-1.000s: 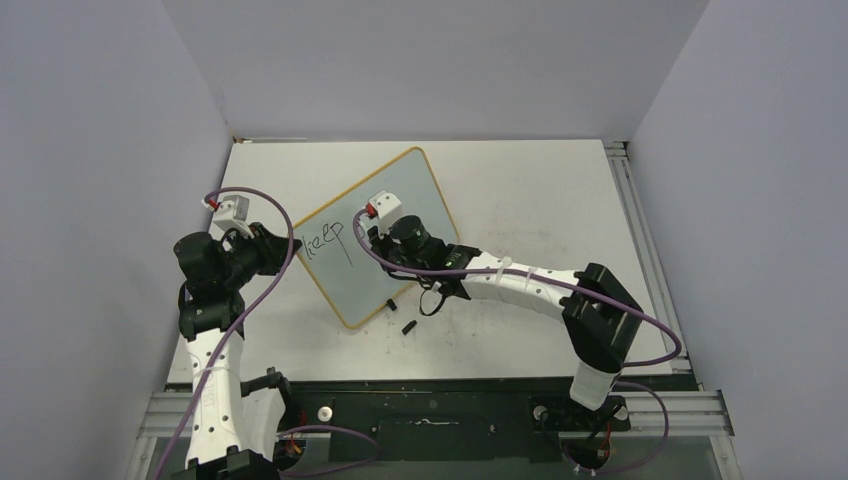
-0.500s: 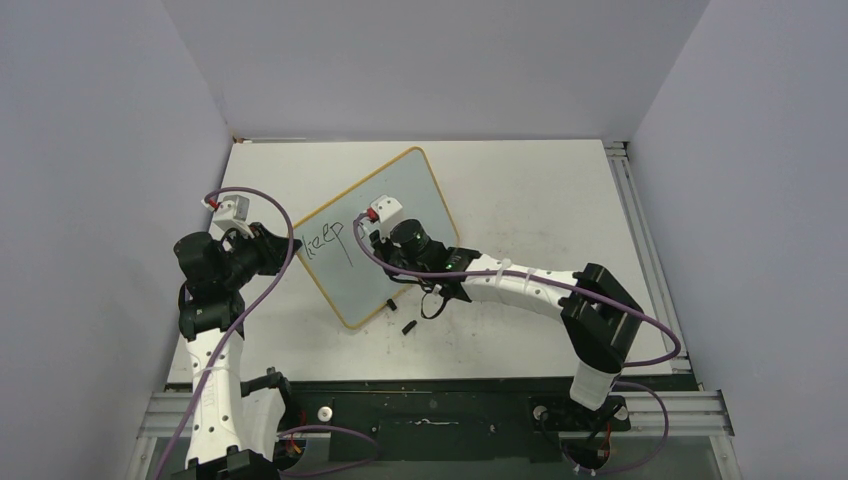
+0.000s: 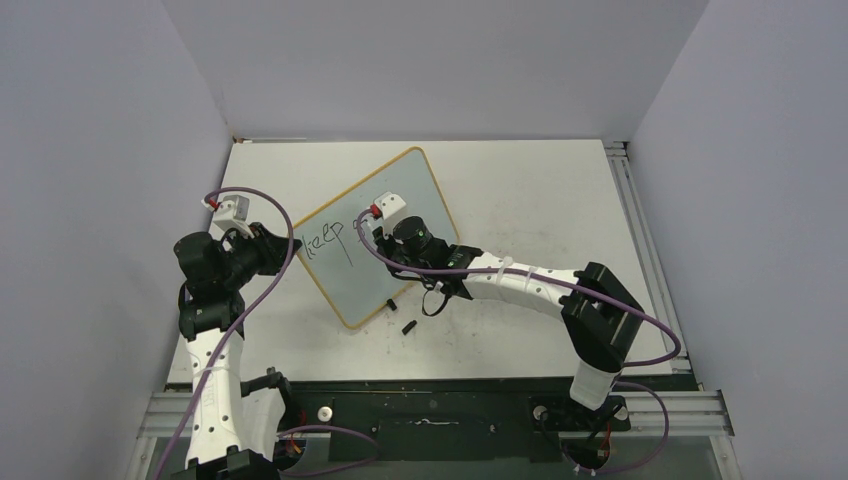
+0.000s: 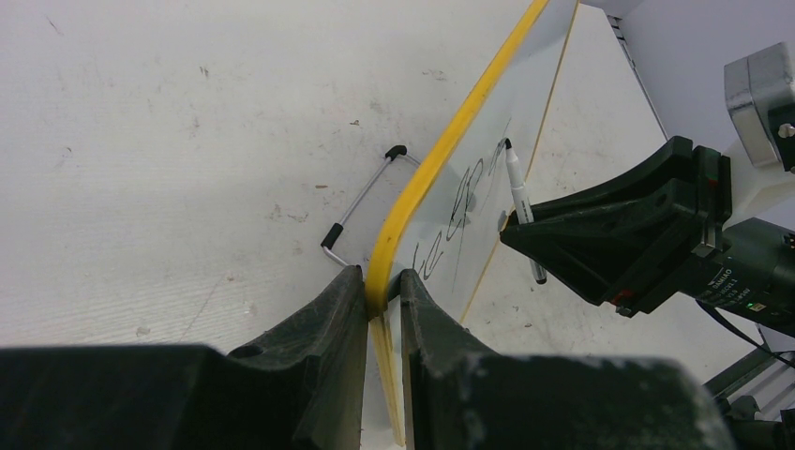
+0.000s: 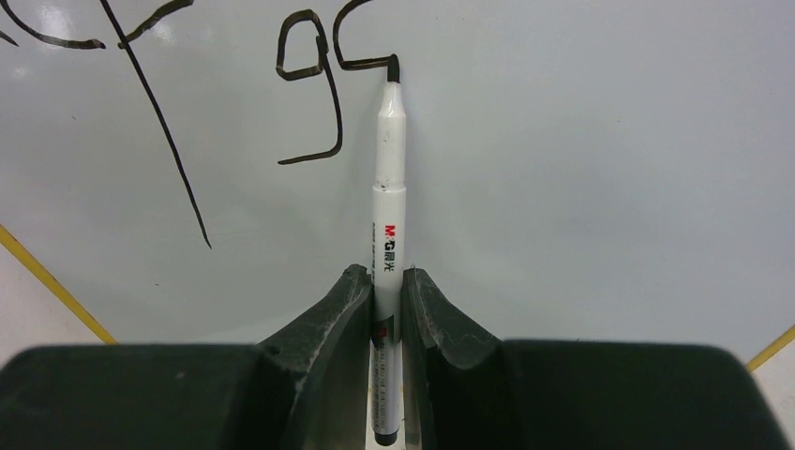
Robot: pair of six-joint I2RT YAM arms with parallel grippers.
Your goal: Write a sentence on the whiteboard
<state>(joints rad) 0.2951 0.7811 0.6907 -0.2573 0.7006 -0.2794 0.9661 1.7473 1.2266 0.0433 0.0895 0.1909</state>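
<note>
Black ink on pale grey: the sentence (image 3: 326, 241) is only partly written. In the top view "keep" reads along the lower-left part of the whiteboard (image 3: 415, 190). The right wrist view shows a finished "g" (image 5: 309, 103) and, just after it, a short hooked stroke that ends under the tip of the marker (image 5: 389, 178).

The board lies skewed, left of the middle of the top view, with one corner pointing to the upper right. Its yellow rim (image 4: 450, 141) runs diagonally through the left wrist view.

The right tool (image 5: 384, 281) is clamped on the marker's white barrel, low in its own frame, with the nib touching the board at the upper centre. The left tool (image 4: 382, 281) has its jaws drawn narrow and pinches the rim at the board's lower-left edge. A bent wire stand (image 4: 361, 202) lies just beside that edge.

Below the board in the top view, a small black piece (image 3: 409, 326), perhaps a cap, rests on the white surface (image 3: 540, 200).

I judge the step in hand to be the second word, mid-letter, with most of the sentence not yet written. The next move seems to call for rounding this stroke into a closed letter. That needs light, even contact from the nib while the left tool steadies the board against sliding.
</note>
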